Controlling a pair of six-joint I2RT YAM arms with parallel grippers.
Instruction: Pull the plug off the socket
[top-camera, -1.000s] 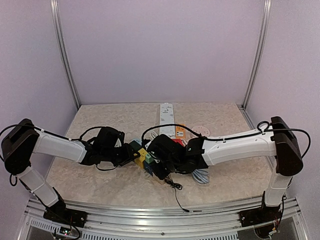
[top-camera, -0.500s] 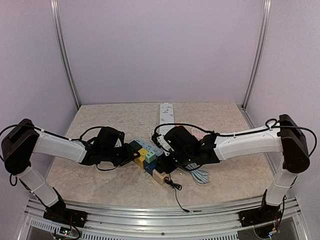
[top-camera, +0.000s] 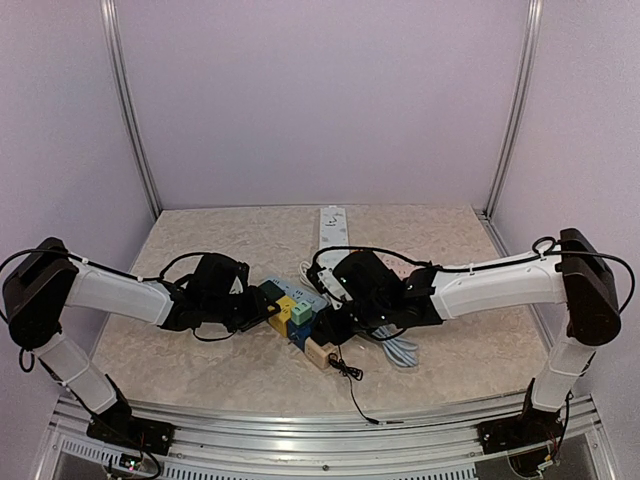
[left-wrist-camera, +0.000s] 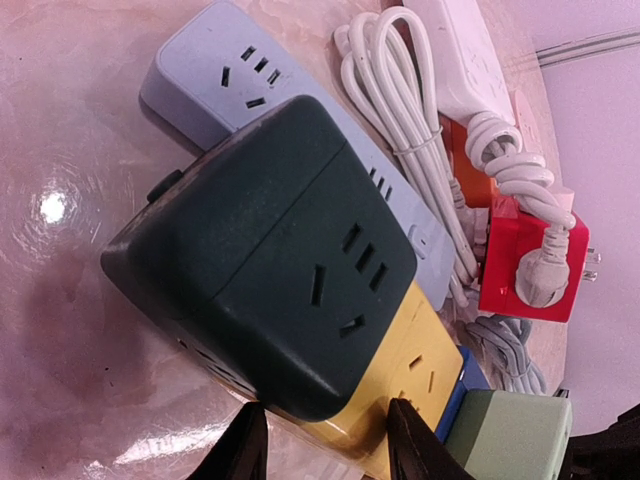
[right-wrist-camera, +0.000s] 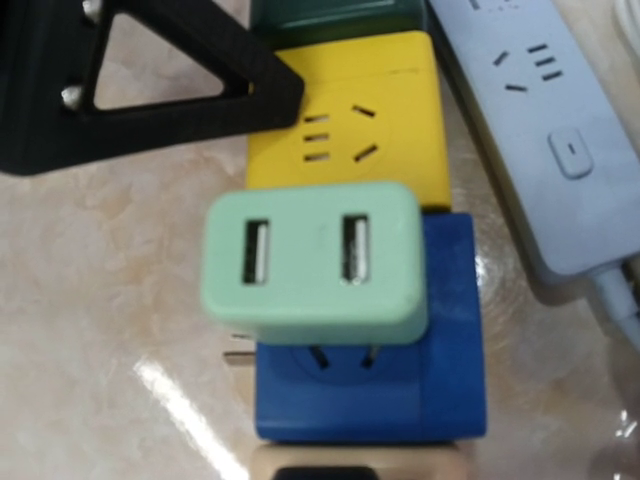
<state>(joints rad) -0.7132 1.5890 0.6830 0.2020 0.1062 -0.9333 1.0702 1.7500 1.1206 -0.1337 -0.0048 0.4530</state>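
Note:
A pale green plug (right-wrist-camera: 315, 260) with two USB ports stands on the blue socket cube (right-wrist-camera: 400, 400), its two prongs partly showing above the socket face. The blue cube is one of a row with a yellow cube (right-wrist-camera: 380, 100), a dark green cube (left-wrist-camera: 270, 260) and a tan cube (top-camera: 320, 350). My left gripper (left-wrist-camera: 330, 450) is shut on this row, its fingers (right-wrist-camera: 150, 80) against the sides of the yellow cube. My right gripper (top-camera: 335, 322) hangs just right of the plug (top-camera: 301, 314), partly shut and probably holding something. Its fingers do not show in its wrist view.
A grey-blue power strip (left-wrist-camera: 200, 70) lies right behind the cube row. A white power strip (top-camera: 332, 235) sits farther back. A red adapter cube (left-wrist-camera: 525, 260), coiled white cable (left-wrist-camera: 400, 100), grey cable (top-camera: 400, 350) and a thin black cable (top-camera: 350, 375) lie around.
My right gripper has turned almost in place, uncovering more of the green plug, then held still. The left arm has not moved.

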